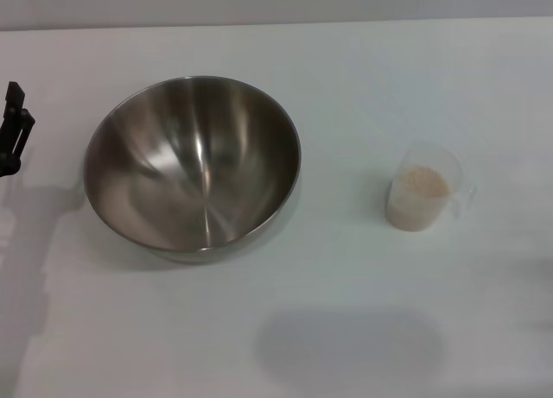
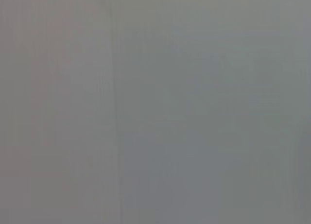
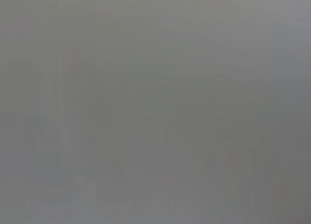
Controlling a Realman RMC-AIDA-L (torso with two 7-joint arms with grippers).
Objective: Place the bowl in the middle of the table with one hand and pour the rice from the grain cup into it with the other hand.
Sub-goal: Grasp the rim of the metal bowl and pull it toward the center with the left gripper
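The steel bowl [image 1: 192,163] sits upright and empty on the white table [image 1: 346,78], left of the middle in the head view. The clear grain cup [image 1: 422,191] stands upright to its right, well apart from it, holding pale rice [image 1: 422,184]. A black part of my left gripper [image 1: 14,130] shows at the left edge, a short way from the bowl's rim and not touching it. My right gripper is out of view. Both wrist views show only plain grey.
A soft shadow [image 1: 350,342] lies on the table near the front edge. The table's far edge meets a grey wall [image 1: 276,1] at the top.
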